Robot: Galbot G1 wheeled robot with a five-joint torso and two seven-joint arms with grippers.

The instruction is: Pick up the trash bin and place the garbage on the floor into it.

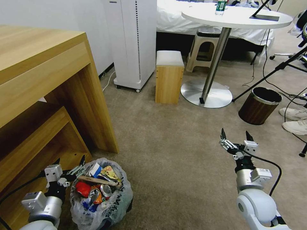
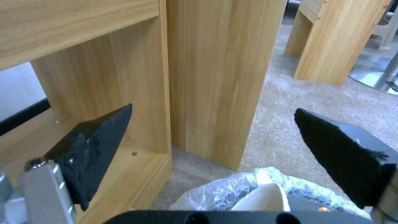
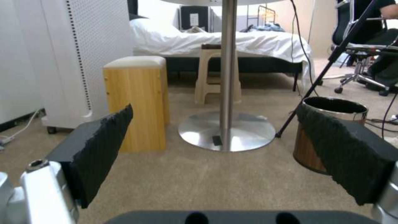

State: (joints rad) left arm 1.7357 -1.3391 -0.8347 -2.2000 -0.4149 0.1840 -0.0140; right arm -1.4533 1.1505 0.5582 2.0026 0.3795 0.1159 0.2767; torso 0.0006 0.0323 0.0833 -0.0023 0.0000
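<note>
Two end effectors show in the head view. The left end effector (image 1: pixel 69 160) sits at the lower left of the frame with its fingers spread and grasping nothing, just beside the rim of the trash bin (image 1: pixel 123 196). The bin stands on the floor (image 1: pixel 179 153) at the lower left, close to the foot of the wooden desk (image 1: pixel 41 64), and its crinkled bag lining holds the garbage (image 1: pixel 96 187): a red wrapper, a crushed can, a wooden stick and bits of paper among it. The right end effector (image 1: pixel 236 134) hovers at the lower right, fingers apart and empty, over bare carpet. At the upper right a wood-grain bin (image 1: pixel 258 107) stands near the metal foot of a round white table (image 1: pixel 236 16), with a small wooden stool (image 1: pixel 169 76) at upper centre.

From the left wrist view, the left end effector (image 2: pixel 211 124) is released, its two black fingers wide apart. Between them, at the lower edge of the frame, lies the bag-lined rim of the trash bin (image 2: pixel 224 193), with the desk's upright panel (image 2: pixel 215 68) behind it.

From the right wrist view, the right end effector (image 3: pixel 213 124) is likewise released, its fingers framing the carpet, the stool (image 3: pixel 136 99), the table's pole and base (image 3: pixel 227 129) and the wood-grain bin (image 3: pixel 309 149) at the right.
</note>
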